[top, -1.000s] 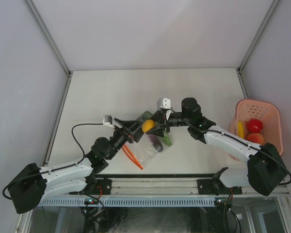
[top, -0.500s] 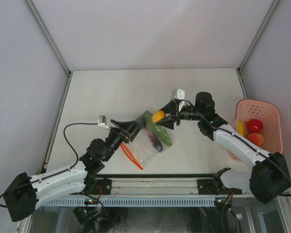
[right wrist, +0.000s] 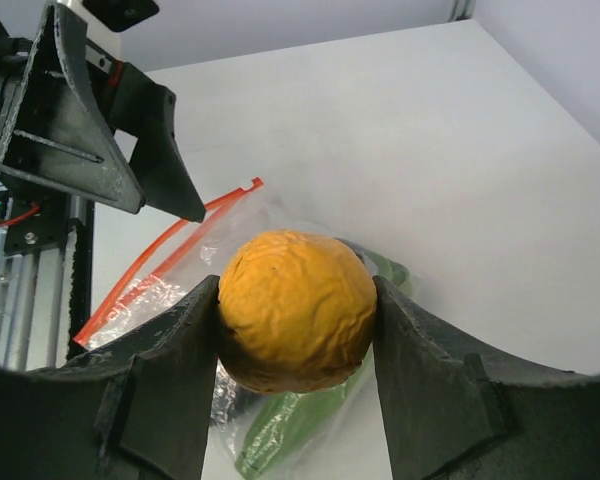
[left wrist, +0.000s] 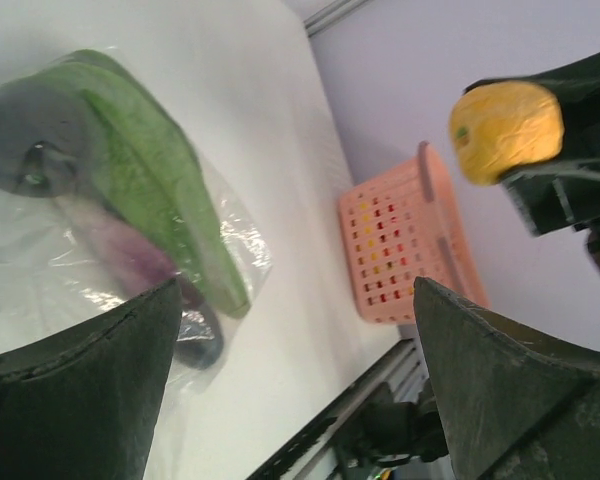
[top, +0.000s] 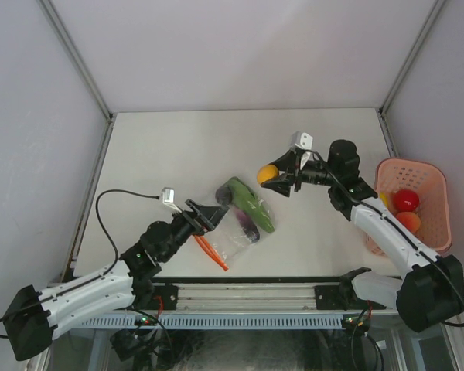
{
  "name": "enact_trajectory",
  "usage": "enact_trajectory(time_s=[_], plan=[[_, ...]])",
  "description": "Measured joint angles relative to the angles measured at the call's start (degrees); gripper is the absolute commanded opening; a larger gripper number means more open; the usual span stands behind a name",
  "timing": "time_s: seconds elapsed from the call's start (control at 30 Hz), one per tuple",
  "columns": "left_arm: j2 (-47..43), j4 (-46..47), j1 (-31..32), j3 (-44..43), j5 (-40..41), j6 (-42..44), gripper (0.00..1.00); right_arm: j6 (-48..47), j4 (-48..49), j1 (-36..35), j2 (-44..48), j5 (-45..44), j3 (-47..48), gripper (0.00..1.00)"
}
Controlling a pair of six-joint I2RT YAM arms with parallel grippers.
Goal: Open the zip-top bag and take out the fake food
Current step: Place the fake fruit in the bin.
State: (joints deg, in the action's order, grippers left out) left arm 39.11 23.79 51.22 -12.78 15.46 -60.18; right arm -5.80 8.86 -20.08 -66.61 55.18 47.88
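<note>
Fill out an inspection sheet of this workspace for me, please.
Surface: white table.
Job's things: bag lies flat near the front, red zip at its near-left edge, green piece and purple piece inside; orange ball held aloft.
Clutter: pink basket at right, holding red ball, orange piece, yellow piece.
Jaws: left jaws open, empty, by the bag; right jaws shut on the orange ball.
Cables: black cable loops over the table's left side.
Surroundings: grey walls, metal posts.

Soft, even light, faint shadows.
The overhead view was sharp; in the left wrist view the zip-top bag [left wrist: 230,235] glinted mildly and the right gripper was blurred.
</note>
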Motion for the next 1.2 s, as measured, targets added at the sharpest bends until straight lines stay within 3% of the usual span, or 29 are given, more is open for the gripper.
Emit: enact_trajectory(time_s=[0.37,0.73,0.93,1.2], plan=[[-5.2,-11.8,0.0,-1.3,1.5,10.1,1.0,-7.9,-9.8,7.9,2.9,1.7,4.0,0.07],[-9.5,-17.0,0.0,-1.3,2.8,16.8,1.0,-12.7,-18.2,23.6,7.3,3.1,4.8,0.08],[-10.7,-18.5,0.0,-1.3,4.4,18.0,1.0,-17.0,-23.1,30.6,9.9,-1.7,4.8,0.15],[-11.9,-19.9,0.0,-1.1,5.6,18.4,1.0,-23.6,-28.7,34.5,11.5,-11.7,4.8,0.17]])
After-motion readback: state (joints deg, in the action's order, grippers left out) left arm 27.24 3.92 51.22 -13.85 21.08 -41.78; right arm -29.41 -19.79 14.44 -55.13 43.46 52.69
